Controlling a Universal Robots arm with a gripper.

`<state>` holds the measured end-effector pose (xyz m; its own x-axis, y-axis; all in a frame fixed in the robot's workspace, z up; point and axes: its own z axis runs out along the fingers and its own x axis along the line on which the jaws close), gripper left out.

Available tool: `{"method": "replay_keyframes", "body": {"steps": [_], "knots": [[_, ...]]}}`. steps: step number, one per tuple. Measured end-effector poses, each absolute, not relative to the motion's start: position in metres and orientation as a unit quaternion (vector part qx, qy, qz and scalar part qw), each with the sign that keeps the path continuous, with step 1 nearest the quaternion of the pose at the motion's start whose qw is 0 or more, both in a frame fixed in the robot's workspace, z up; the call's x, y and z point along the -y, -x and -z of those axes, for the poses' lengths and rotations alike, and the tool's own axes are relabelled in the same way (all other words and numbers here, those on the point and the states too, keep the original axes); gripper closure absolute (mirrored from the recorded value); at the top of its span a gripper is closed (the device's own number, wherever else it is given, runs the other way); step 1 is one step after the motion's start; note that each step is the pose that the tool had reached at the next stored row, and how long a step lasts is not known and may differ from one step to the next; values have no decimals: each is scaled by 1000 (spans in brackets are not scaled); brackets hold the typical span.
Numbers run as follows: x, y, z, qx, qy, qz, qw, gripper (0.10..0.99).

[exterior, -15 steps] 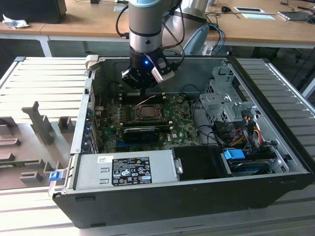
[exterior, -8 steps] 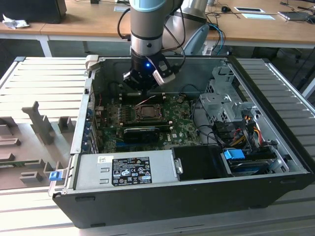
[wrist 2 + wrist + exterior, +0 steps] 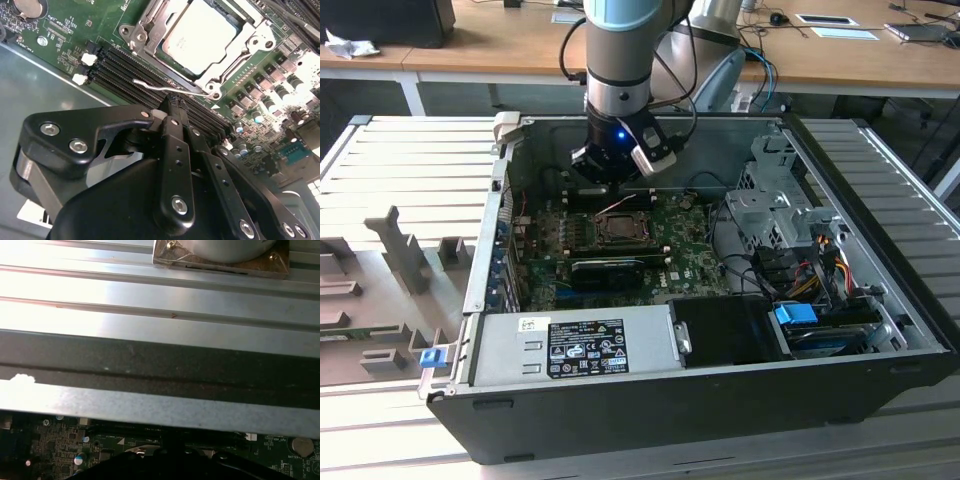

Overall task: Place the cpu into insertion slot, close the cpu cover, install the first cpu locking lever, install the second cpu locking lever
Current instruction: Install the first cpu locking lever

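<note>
Exterior view: arm hangs over the open PC case (image 3: pixel 880 300), gripper (image 3: pixel 610 172) low over the motherboard (image 3: pixel 695 255), just beside the far edge of the insertion slot (image 3: pixel 620 228). Can't tell finger state from here.

Second wrist view: cpu (image 3: pixel 199 34) sits flat in the socket, cpu cover (image 3: pixel 235 52) down around it w/ chip showing thru the window. So seating and cover look done. A thin wire locking lever (image 3: pixel 170 89) is raised off the frame, running along the socket edge next to the RAM slots (image 3: pixel 120 67). Fingers (image 3: pixel 172 107) are together at the tip, right at the lever; they don't pinch it, whether they push it, can't tell.

Step in hand, judged: lever install. Doing it well = stay on the wire, press down and sideways so it tucks under its hook, w/o scraping the RAM slots.

First wrist view: case wall (image 3: pixel 160 365) and ribbed metal table (image 3: pixel 150 295) beyond.
</note>
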<state>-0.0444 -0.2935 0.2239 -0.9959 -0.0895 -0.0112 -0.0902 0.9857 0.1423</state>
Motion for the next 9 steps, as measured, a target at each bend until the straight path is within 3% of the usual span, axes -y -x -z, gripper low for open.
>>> {"method": "replay_keyframes", "body": {"steps": [9], "knots": [[293,44,-223,-996,45,-72,2,980]]}}
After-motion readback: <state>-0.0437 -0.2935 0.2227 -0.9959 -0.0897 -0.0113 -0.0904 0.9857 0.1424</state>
